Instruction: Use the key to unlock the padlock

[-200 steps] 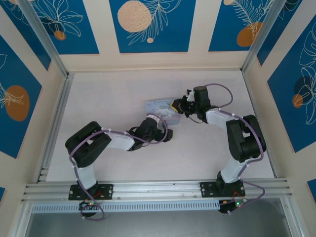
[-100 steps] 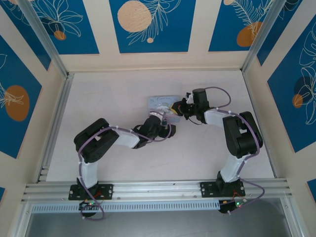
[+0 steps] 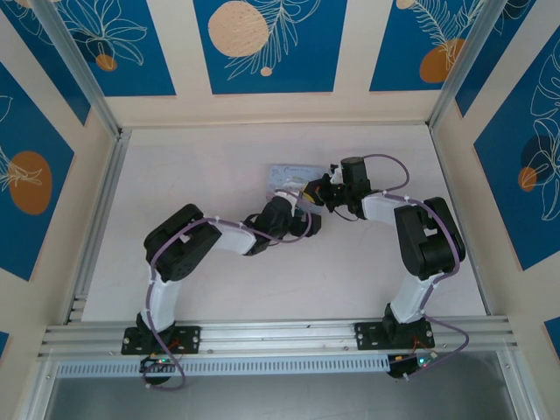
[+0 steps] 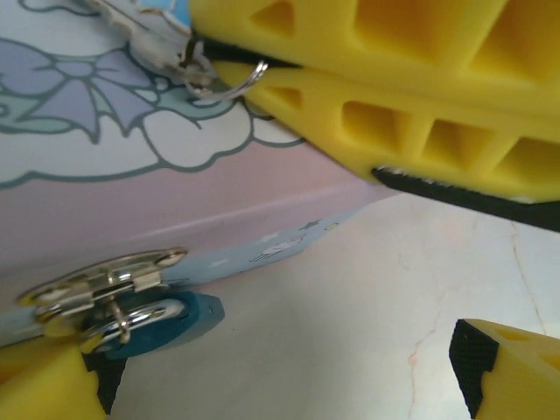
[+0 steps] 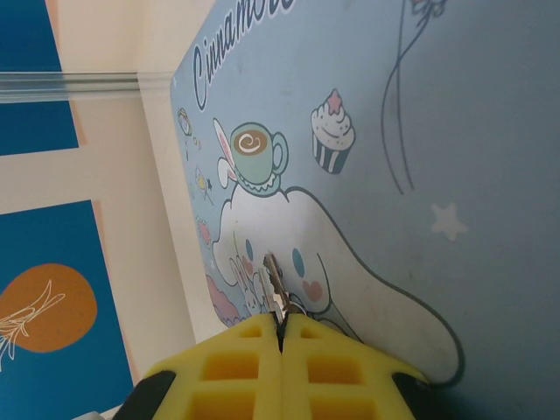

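The right gripper (image 5: 282, 331) is seen at the bottom edge, with its two yellow ribbed fingers (image 5: 236, 367) pressed flat together. The key (image 5: 275, 287) is pinched between them; its thin metal blade is left sticking out past the fingertips, and a bit of wire ring is visible just beside the tips. The blade is seen over the light blue lid of the tin box (image 5: 464, 131), against the face of a printed white cartoon dog (image 5: 350, 271); whether it touches the lid cannot be told. A green teacup (image 5: 254, 149), a cupcake (image 5: 333, 133), a white star (image 5: 448, 220) and cursive lettering (image 5: 241, 39) are printed elsewhere on the lid. A blue wall panel (image 5: 61, 236) marked with an orange disc (image 5: 39, 308) is seen to the left
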You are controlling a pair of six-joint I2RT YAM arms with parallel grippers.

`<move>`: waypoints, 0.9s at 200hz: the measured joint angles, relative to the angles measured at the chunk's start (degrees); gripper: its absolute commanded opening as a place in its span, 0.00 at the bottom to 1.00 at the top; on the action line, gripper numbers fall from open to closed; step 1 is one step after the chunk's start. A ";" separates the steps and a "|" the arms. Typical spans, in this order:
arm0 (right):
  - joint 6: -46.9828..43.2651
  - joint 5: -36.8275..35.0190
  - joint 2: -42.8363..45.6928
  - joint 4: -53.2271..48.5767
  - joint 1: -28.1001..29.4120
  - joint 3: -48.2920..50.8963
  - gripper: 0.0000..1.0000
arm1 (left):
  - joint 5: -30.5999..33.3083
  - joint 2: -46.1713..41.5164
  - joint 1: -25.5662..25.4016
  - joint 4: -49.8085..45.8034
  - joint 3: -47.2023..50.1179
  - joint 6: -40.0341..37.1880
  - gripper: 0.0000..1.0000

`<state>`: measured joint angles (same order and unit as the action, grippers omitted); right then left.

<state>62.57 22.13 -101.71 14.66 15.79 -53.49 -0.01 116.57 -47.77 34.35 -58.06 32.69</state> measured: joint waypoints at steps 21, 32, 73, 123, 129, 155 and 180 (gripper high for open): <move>0.00 0.17 -0.13 0.33 0.00 0.00 0.00 | -1.92 0.15 0.24 0.90 -0.02 0.66 0.96; 0.00 0.17 -0.13 0.35 0.00 0.00 0.00 | -2.58 0.15 0.48 1.29 -0.02 1.44 0.96; -0.02 0.17 -0.15 0.50 -0.15 0.00 0.00 | -5.07 0.57 1.33 3.58 -0.02 5.01 0.95; -0.02 0.22 -0.15 0.48 -0.72 0.00 0.00 | -5.97 2.19 2.05 9.49 0.39 10.10 0.92; -0.02 0.26 -0.15 0.48 -0.81 0.00 0.00 | -5.97 2.32 2.12 10.36 0.70 10.73 0.91; -0.04 0.44 -0.15 0.31 -1.20 0.00 0.00 | -5.79 2.78 2.29 13.81 1.95 13.51 0.83; -0.04 0.46 -0.15 0.31 -1.57 0.00 0.00 | -5.46 3.21 2.34 16.52 3.04 15.78 0.73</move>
<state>62.52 22.59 -101.86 14.96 14.22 -53.49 -5.48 119.79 -45.43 50.87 -55.02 48.47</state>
